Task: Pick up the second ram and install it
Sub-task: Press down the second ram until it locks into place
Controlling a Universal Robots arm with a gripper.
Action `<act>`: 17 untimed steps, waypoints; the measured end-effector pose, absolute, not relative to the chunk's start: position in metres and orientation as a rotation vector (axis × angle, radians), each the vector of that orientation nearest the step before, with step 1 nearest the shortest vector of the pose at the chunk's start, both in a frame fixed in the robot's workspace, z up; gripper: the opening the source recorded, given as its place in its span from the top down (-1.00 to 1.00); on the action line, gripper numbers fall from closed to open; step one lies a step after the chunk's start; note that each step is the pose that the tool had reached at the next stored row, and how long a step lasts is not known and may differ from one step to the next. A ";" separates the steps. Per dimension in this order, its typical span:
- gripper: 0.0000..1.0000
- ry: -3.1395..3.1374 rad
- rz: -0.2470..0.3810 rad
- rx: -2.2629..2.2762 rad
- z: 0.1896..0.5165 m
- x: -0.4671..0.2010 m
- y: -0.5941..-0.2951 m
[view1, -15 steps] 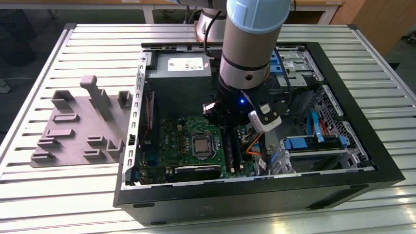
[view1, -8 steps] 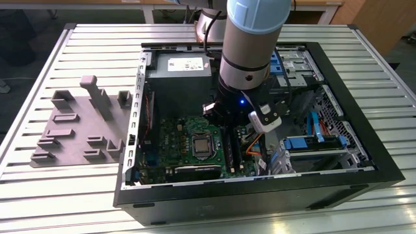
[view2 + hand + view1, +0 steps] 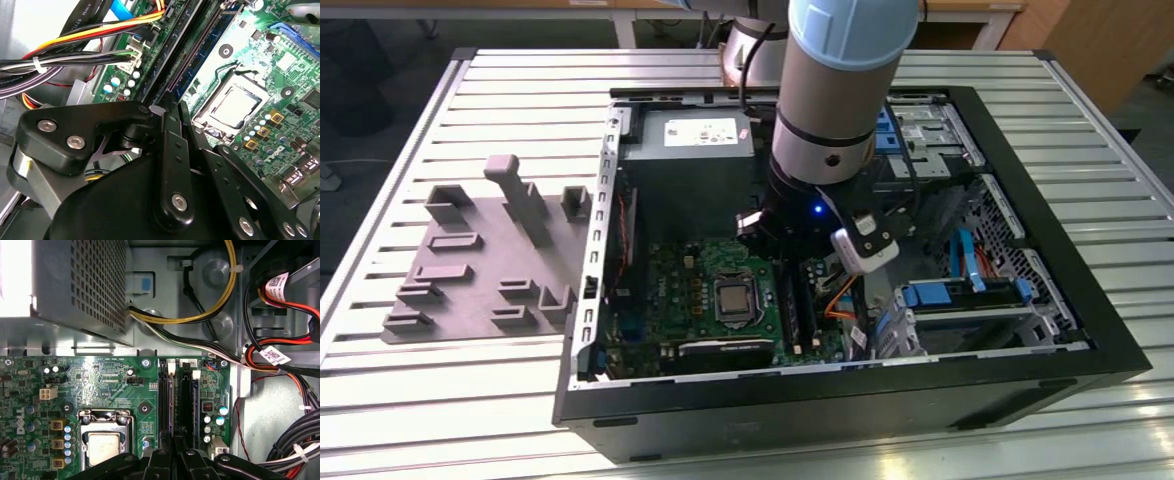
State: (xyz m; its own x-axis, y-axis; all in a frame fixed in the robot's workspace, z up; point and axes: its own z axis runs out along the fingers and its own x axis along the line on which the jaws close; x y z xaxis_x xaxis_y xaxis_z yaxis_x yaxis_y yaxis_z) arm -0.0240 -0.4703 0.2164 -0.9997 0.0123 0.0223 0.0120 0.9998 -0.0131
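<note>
In both wrist views my gripper [image 3: 175,456] [image 3: 178,109] hangs low over the motherboard's memory slots, beside the CPU socket [image 3: 102,442]. The second ram [image 3: 171,400] [image 3: 212,42], a thin blue-green stick, stands on edge in the slot line. It runs straight in between my black fingertips, which are closed tight against it. A further bluish stick [image 3: 195,400] sits upright two slots away, toward the cables. In the exterior view the arm [image 3: 825,130] reaches down into the open computer case [image 3: 1014,375], hiding only the far ends of the slots.
Bundled cables [image 3: 280,360] run close along the slots' far side. The power supply box [image 3: 80,285] sits beyond the board. A grey holder [image 3: 480,270] lies on the slatted table at the exterior view's left. The drive cage [image 3: 961,300] stands to the right inside the case.
</note>
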 end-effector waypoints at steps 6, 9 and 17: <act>0.73 -3.108 0.020 -0.019 0.216 -0.022 -0.470; 0.73 -3.105 0.020 -0.019 0.216 -0.021 -0.470; 0.73 -3.105 0.020 -0.019 0.217 -0.019 -0.470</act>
State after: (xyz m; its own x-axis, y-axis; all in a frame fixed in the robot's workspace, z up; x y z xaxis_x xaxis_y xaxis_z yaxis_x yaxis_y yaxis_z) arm -0.0192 -0.4702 0.2172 -0.9992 0.0124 0.0367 0.0119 0.9998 -0.0132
